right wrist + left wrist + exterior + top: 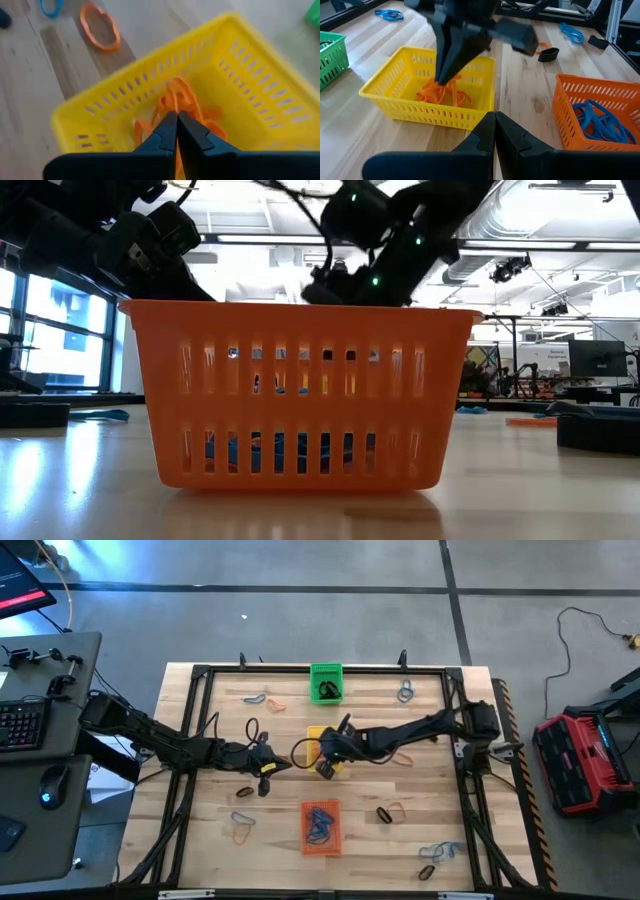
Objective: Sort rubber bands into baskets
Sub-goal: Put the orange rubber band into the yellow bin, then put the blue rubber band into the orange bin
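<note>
The yellow basket (314,733) stands at the table's middle with orange rubber bands (432,94) in it. My right gripper (176,119) reaches down into it, shut on an orange rubber band. The green basket (325,682) holding black bands stands at the far edge. The orange basket (320,827) holding blue bands (595,120) stands nearer. My left gripper (495,131) is shut on nothing, above the table just left of the yellow basket. Loose bands lie around the table (258,698), (405,692), (388,812). My right gripper pinches an orange rubber band (177,97) between its two fingertips. The fingers (445,70) slant down into the yellow basket from above and from the table's right. The band hangs slack below the tips, down to the other orange bands on the basket's floor.
More loose bands lie near the front corners (242,823), (440,852), and one black band (252,728) lies left of the yellow basket. A black frame (200,675) borders the tabletop. A desk with a keyboard (20,725) stands left of the table.
</note>
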